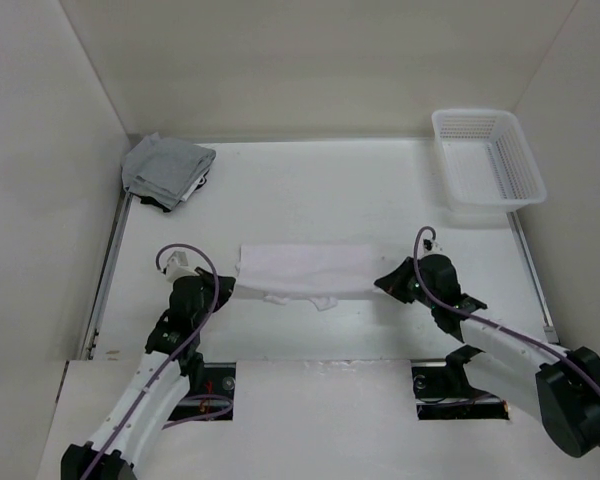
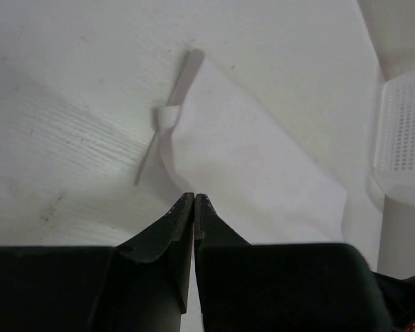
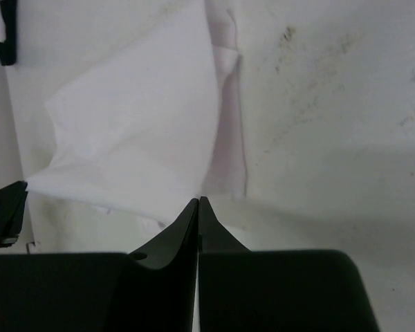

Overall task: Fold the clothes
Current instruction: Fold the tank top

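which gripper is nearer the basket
Right. The right gripper grips the garment at its right end, on the basket's side; the left gripper grips the opposite end, farther away.

Garment [image 2: 263, 159] corner hidden inside left end effector [image 2: 194, 196]

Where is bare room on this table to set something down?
Free: the table between grey stack and basket, beyond the white garment. Crowded: both far corners, and the middle, where left claw and right claw hold it.
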Motion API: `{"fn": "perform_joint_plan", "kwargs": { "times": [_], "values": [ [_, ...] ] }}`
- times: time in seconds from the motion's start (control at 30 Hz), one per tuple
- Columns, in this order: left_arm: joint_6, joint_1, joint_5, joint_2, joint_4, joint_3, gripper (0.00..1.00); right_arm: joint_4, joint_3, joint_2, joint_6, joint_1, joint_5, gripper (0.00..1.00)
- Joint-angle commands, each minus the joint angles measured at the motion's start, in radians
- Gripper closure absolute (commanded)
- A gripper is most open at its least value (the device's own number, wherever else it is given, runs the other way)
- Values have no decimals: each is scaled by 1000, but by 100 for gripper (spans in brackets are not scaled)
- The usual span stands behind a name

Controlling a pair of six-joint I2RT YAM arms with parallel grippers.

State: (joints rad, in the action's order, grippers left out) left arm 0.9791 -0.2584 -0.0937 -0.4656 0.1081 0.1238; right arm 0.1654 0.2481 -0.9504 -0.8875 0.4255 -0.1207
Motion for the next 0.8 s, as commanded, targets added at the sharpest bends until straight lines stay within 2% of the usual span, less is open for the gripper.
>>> {"fn": "perform_joint_plan", "kwargs": {
  "times": [0.0, 0.07, 0.1, 0.13, 0.2, 0.27, 0.37, 0.5, 0.77],
  "values": [
    [20, 14, -18, -13, 15, -18, 95, -15, -12, -37, -47, 28, 26, 97],
    [9, 28, -32, -51, 15, -7, 86, -29, -3, -56, -44, 28, 30, 89],
    [-3, 44, -40, -73, 10, 8, 78, -30, 5, -59, -39, 28, 30, 80],
    [-11, 55, -41, -82, 7, 20, 75, -30, 14, -59, -30, 28, 30, 72],
    [-25, 84, -47, -99, -4, 48, 74, -32, 29, -48, -2, 16, 32, 57],
    [-33, 100, -49, -113, -24, 71, 73, 6, 42, -51, 21, -15, 32, 51],
    [-34, 92, -54, -169, -82, 95, 73, 55, 98, -146, 61, -46, -28, 48],
    [-30, 32, -57, -266, -180, 119, 74, 121, 143, -307, 49, -55, -75, 50],
    [-33, -57, -74, -355, -317, 169, 74, 370, 126, -563, -97, -61, -149, 70]
  ]
}}
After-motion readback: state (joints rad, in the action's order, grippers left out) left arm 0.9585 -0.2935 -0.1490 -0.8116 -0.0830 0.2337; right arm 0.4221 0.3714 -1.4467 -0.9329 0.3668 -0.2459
